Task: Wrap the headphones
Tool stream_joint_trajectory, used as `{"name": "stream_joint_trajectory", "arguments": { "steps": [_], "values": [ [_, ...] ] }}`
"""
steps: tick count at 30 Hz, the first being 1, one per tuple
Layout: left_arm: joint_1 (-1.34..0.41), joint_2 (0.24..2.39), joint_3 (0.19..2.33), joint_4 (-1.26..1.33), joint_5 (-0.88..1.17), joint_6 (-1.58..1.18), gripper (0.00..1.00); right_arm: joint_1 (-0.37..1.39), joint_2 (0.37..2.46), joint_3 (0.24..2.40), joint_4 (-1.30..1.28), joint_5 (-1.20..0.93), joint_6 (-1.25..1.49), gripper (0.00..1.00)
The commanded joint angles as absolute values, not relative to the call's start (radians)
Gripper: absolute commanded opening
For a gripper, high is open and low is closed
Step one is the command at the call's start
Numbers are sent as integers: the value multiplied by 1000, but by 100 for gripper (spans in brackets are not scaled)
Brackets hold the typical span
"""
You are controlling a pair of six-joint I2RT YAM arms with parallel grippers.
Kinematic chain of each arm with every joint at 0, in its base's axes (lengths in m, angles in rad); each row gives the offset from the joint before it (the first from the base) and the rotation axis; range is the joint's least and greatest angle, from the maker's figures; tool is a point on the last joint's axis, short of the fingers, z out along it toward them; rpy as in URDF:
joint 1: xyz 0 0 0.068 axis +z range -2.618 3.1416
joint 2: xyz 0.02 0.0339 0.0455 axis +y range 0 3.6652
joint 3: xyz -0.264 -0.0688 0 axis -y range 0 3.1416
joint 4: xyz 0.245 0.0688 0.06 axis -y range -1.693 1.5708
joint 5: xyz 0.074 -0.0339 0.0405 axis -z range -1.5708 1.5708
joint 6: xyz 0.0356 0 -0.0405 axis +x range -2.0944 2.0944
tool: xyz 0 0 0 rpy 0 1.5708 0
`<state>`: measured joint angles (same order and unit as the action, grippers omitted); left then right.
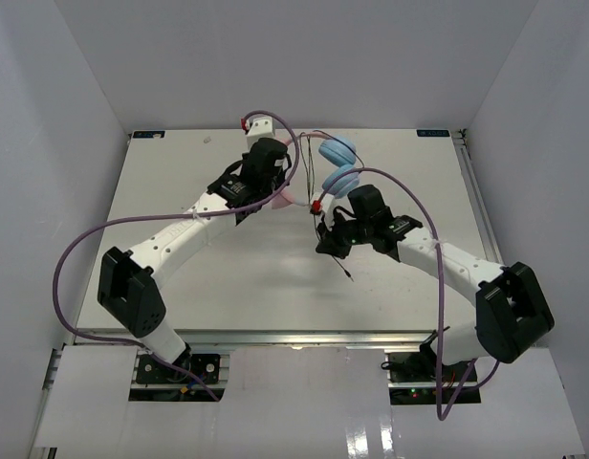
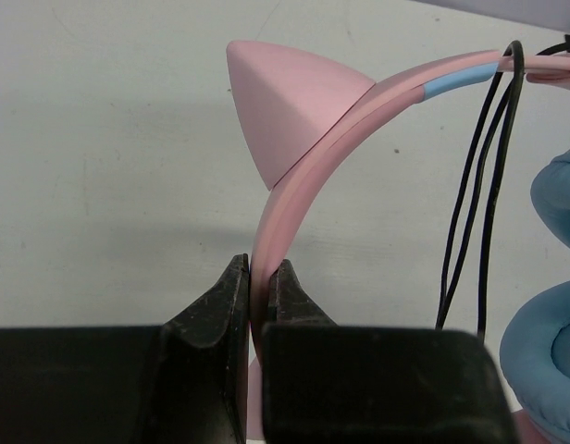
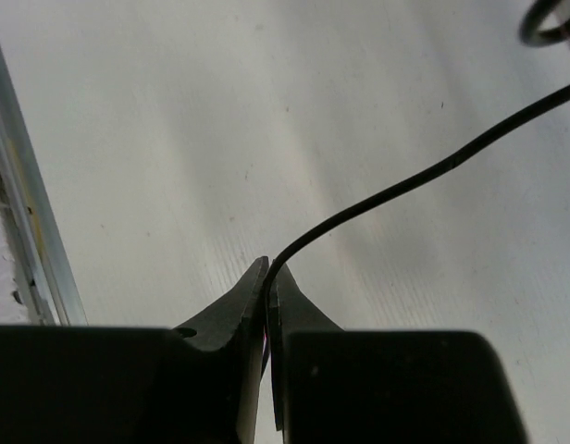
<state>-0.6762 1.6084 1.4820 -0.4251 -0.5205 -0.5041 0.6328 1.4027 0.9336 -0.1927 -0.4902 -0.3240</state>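
Note:
The headphones hang lifted over the middle of the table, their two light-blue ear cups (image 1: 338,151) just behind my right arm. In the left wrist view my left gripper (image 2: 259,277) is shut on the pink headband (image 2: 359,102), just below a pink cat ear (image 2: 285,102). Thin black cable (image 2: 479,185) is looped over the headband near a blue ear cup (image 2: 558,342). My right gripper (image 3: 267,273) is shut on a strand of that black cable (image 3: 405,185), which curves up and to the right. From above, the right gripper (image 1: 325,247) sits in front of the cups, with a cable tail (image 1: 344,271) below it.
Thick purple robot cables arc over the table on the left (image 1: 84,239) and right (image 1: 438,249). The white table (image 1: 180,172) is boxed in by white walls. Its metal edge rail (image 3: 26,231) runs along the left of the right wrist view.

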Motion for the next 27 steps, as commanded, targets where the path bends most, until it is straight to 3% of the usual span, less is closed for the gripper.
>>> {"name": "stream_joint_trajectory", "arguments": {
  "steps": [1,9,16,22,27],
  "values": [
    [-660,1606,1478,-383,-488,-541,0,711,1384,999,-339,-266,-502,8],
    [-670,1757,1377,-424,-368,-455,0,815,1473,1130,-525,91,-715,8],
    [-684,1818,1313,-419,-272,-455,0,898,1516,1079,-476,304,-823,8],
    [-689,1860,1301,-404,-112,-425,0,939,1522,938,-242,510,-1014,8],
    [-689,1880,1292,-401,-36,-387,0,940,1498,811,116,562,-1247,8]
  ]
}}
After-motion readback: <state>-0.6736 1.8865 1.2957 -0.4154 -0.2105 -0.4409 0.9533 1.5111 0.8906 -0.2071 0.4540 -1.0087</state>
